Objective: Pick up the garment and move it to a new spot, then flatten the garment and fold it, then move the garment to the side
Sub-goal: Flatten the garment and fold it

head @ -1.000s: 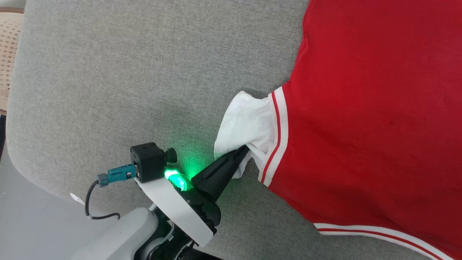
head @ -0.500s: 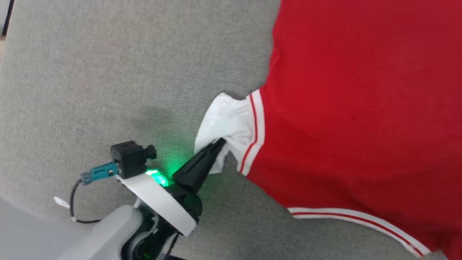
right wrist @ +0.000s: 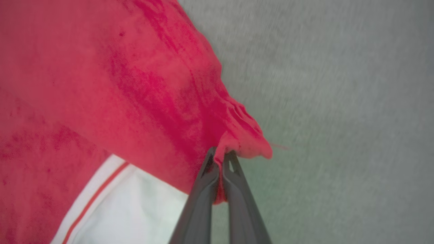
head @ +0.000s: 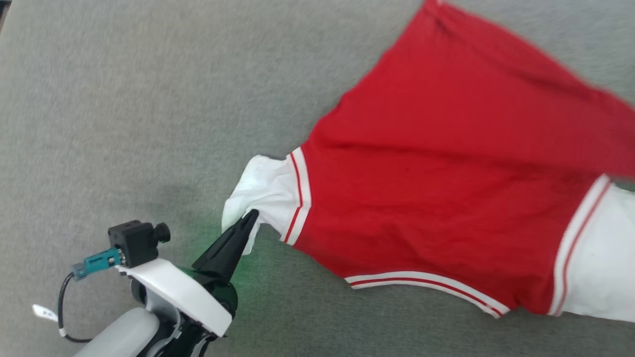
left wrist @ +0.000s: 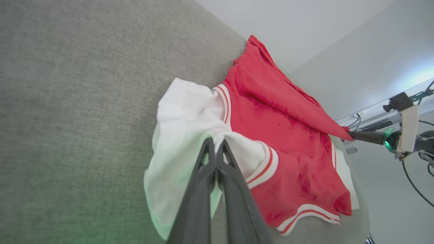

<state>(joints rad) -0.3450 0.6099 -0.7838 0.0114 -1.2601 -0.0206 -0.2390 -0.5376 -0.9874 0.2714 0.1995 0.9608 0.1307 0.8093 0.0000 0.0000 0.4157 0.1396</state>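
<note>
You have both grips on the jersey (head: 436, 188), which lies mostly on the grey upholstered surface (head: 124, 109) with no print showing. Your left gripper (head: 249, 216) is pinched tight on the white sleeve (head: 263, 191). Your right gripper (right wrist: 220, 154) is clamped on a bunched red edge, which rises off the surface toward it. I'd judge this the folding step — flattening is already done. The next move calls for laying the red edge over on the jersey with the right gripper and letting go, while the left keeps holding the sleeve low — an uneven pull could tug the thin sleeve pinch free.
</note>
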